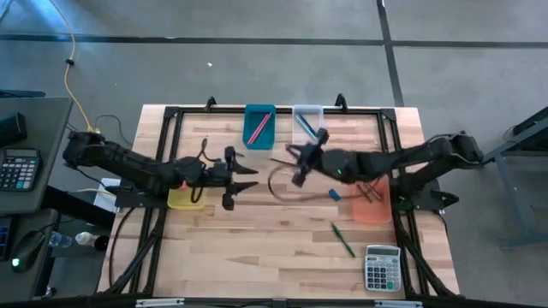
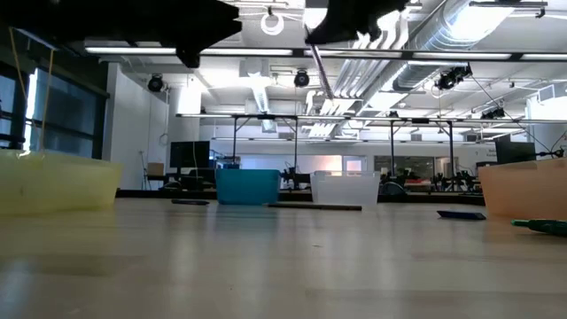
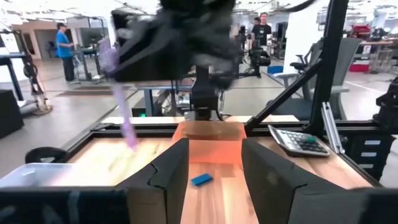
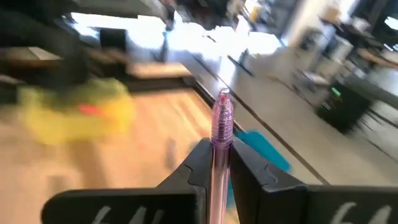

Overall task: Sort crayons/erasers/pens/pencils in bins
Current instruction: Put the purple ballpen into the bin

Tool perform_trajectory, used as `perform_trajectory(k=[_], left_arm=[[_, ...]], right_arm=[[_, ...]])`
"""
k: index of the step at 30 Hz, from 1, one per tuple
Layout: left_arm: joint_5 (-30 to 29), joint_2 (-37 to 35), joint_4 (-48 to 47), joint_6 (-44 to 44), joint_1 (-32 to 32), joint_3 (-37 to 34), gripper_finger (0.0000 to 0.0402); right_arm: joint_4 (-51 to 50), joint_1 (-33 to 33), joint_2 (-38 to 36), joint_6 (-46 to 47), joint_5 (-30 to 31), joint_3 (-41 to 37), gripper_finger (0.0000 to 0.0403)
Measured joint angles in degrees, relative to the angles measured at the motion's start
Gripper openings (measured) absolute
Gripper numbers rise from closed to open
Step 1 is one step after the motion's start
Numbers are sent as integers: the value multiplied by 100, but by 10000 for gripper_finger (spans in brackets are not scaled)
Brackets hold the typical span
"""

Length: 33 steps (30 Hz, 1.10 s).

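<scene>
Right tool (image 4: pixel 214 163) is clamped on a pink pen (image 4: pixel 221 134), left tool (image 3: pixel 213 163) is held wide and empty; a blue eraser (image 1: pixel 333 195) and green pen (image 1: pixel 343 239) are left unsorted on the desk (image 1: pixel 274 248).

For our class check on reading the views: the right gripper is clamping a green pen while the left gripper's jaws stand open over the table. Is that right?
Not quite. The pen in the right gripper is pink, not green, as the right wrist view shows. The green pen lies on the table. The left gripper does have its jaws open.

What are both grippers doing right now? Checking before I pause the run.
Left gripper: open, holding nothing.
Right gripper: shut on a pink pen.
</scene>
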Motion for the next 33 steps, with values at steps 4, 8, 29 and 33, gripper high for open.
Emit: perform_trajectory(k=[4,8,29,33], left_arm=[[-4,-288,-21,7,0,-189,129],[-7,-424,-28,95,0,-215,123],[3,-425,5,96,0,-217,119],[4,-422,12,169,0,-217,119]], right_arm=[[-1072,-763,0,252,-71,261,23],[-1703,-1670,0,525,-461,330,23],[-1126,-4051,2032,1105,-2533,703,23],[-1497,-4110,2402,1159,-2549,1010,23]])
